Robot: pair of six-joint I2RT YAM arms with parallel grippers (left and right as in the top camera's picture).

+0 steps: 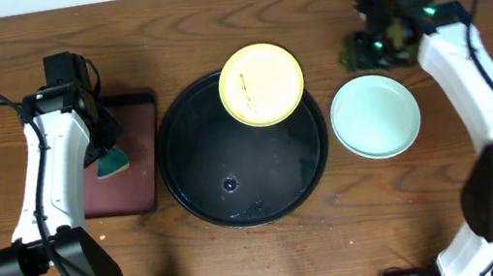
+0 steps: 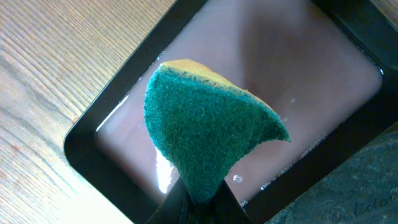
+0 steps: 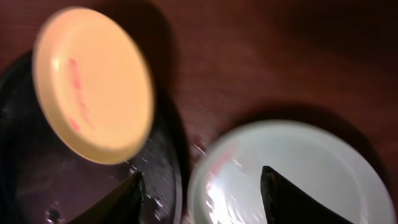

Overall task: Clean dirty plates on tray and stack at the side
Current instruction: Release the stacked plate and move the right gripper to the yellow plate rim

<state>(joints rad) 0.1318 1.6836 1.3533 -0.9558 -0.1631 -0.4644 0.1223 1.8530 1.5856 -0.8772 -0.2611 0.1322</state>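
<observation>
The left end effector (image 2: 198,202), its fingers cut off at the bottom edge of the wrist view, is clamped on the lower corner of a green sponge (image 2: 208,134) with a yellow backing. It holds the sponge above a maroon tray (image 2: 323,93) with a black rim. From overhead the arm hides most of that grip.

The right end effector (image 3: 201,173) stands partly open and empty, only its two dark fingertips (image 3: 127,196) showing in a blurred wrist view.

A pale yellow plate (image 1: 261,84), marked with a thin red smear, lies over the far right rim of the glossy black tray (image 1: 223,176), part of it past the edge. A pale turquoise plate (image 1: 375,116) sits on the wooden counter (image 1: 210,26) just right of the tray. A faint pinkish mark shows near its edge. Whether another plate lies beneath it cannot be told.
</observation>
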